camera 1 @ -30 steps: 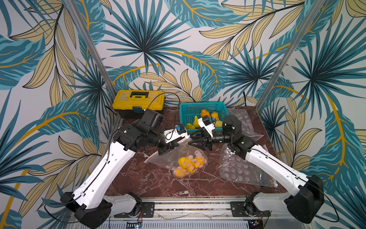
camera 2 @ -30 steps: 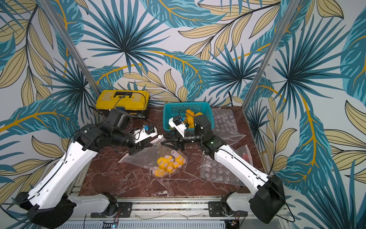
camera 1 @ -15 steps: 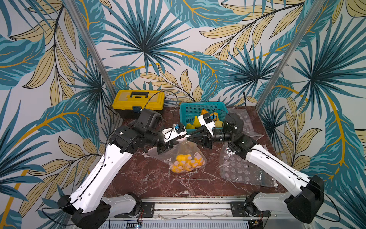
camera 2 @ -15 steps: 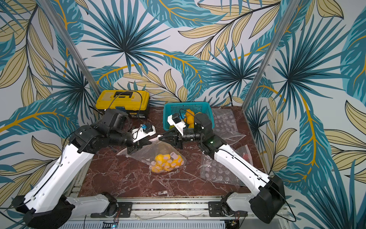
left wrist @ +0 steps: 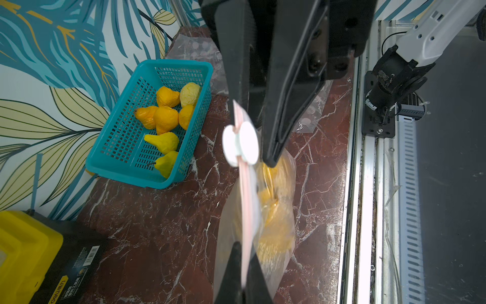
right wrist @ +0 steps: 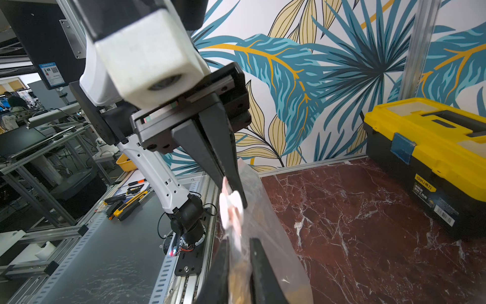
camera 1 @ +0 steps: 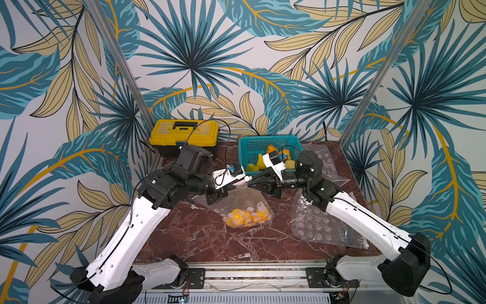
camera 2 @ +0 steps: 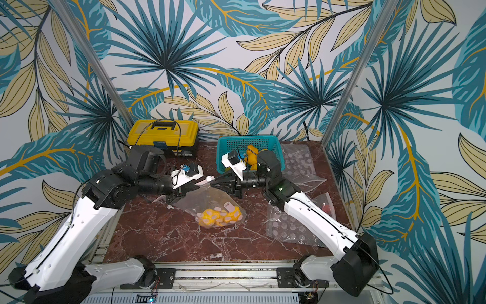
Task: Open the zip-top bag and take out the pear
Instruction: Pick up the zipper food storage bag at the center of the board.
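Observation:
The clear zip-top bag (camera 1: 240,201) with white dots hangs between both grippers, its bottom resting on the marble table (camera 1: 200,234). The yellow pear (camera 1: 244,219) lies in the bag's lower part and shows blurred in the left wrist view (left wrist: 273,210). My left gripper (camera 1: 242,184) is shut on the pink zip strip (left wrist: 246,210). The white slider (camera 1: 246,178) sits on the strip between the two sets of tips. My right gripper (camera 1: 251,183) faces the left one, with its fingers (right wrist: 259,271) closing on the bag's top edge just behind the slider (right wrist: 231,208).
A teal basket (camera 1: 268,140) with several yellow pears stands at the back. A yellow toolbox (camera 1: 184,131) is at the back left. Empty dotted plastic bags (camera 1: 315,226) lie under and beside the right arm, and more at the back right (camera 1: 324,160).
The right gripper's jaws are closing onto the bag's top edge. Both grippers rose slightly, so the bag now hangs more upright, and the pear slid lower.

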### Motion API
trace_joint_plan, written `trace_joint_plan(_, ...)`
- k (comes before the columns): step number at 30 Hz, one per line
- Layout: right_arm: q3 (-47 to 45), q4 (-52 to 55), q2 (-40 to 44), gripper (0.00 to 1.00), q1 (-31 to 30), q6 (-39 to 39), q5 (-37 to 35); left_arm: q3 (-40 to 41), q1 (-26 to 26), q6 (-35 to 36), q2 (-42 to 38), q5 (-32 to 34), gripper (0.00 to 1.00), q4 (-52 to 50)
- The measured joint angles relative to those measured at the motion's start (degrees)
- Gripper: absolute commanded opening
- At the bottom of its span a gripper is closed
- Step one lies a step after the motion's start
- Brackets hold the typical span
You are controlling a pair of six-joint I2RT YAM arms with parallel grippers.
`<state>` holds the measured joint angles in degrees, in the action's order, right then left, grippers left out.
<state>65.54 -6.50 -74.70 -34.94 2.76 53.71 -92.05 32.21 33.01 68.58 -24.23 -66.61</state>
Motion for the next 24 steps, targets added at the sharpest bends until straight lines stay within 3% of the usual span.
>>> trace_joint_plan(4,0.0,-0.2,0.0,0.21,0.0,0.3,-0.1,0.4,0.0,0.0,0.0,0.0,0.00,0.4)
trace_joint_plan(9,0.0,-0.8,0.0,0.19,0.0,0.9,-0.3,1.2,0.0,0.0,0.0,-0.2,0.00,0.4)
trace_joint_plan(13,0.1,-1.0,0.0,0.02,0.0,1.2,-0.3,1.3,0.0,0.0,0.0,-0.2,0.00,0.4)
trace_joint_plan(14,0.1,-1.0,0.0,0.00,-0.1,1.1,-0.3,1.3,0.0,0.0,0.1,-0.2,0.03,0.4)
trace_joint_plan(17,0.2,-0.9,0.0,0.00,-0.1,1.3,-0.3,1.3,0.0,0.2,0.2,-0.5,0.24,0.7)
trace_joint_plan(19,0.2,-0.9,0.0,0.00,-0.2,1.2,-0.3,1.3,0.0,-0.3,0.3,-1.1,0.32,1.4)
trace_joint_plan(24,0.2,-0.2,-0.1,0.00,-0.4,0.6,-0.6,1.3,0.0,-2.7,1.1,-4.7,0.37,5.1)
